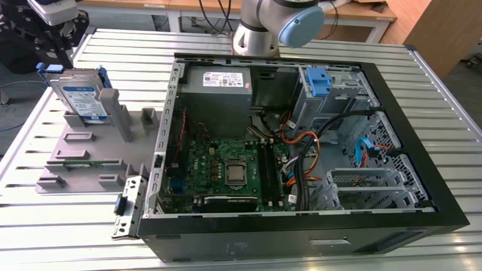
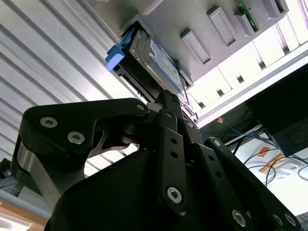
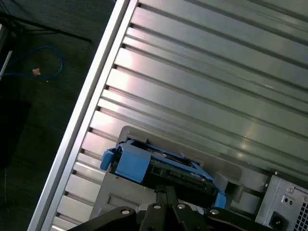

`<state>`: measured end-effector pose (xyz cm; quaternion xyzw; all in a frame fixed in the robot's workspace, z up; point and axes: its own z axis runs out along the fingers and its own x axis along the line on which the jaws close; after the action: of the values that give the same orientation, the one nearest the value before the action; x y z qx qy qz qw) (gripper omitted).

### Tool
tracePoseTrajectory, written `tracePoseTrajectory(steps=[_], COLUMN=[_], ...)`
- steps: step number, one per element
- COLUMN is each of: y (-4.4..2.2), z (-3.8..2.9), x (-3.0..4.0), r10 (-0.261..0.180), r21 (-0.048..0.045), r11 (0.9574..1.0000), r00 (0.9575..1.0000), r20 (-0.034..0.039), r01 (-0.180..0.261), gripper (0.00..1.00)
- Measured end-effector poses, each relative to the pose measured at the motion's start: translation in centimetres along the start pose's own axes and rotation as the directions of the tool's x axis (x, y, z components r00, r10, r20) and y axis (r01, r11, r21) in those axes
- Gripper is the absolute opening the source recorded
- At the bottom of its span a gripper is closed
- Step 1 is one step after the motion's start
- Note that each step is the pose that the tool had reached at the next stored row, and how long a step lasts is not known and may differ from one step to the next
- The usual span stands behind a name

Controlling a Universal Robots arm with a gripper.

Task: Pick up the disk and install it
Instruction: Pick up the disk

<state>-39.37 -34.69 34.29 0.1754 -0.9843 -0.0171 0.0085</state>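
Slatted bench carried a stand; the disk stood edgewise in it, just beyond the claw, closed and empty. Judged rigid, fairly heavy, shock-sensitive; best gripped across its flat faces.

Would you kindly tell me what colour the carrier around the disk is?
Blue. The carrier shows best in the first wrist view.

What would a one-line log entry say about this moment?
stage: pre-grasp | disk: upright in grey holder, outside computer case | gripper: shut, near disk, not holding it | installed: no
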Motion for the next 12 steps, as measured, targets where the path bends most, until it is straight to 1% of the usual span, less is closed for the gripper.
tracePoseTrajectory(steps=[12], y=[0.00], z=[0.00], x=[0.00], r10=[-0.008], r21=[0.0001], r11=[1.0000], r00=[1.0000], r20=[-0.0004], r01=[0.008], gripper=[0.11])
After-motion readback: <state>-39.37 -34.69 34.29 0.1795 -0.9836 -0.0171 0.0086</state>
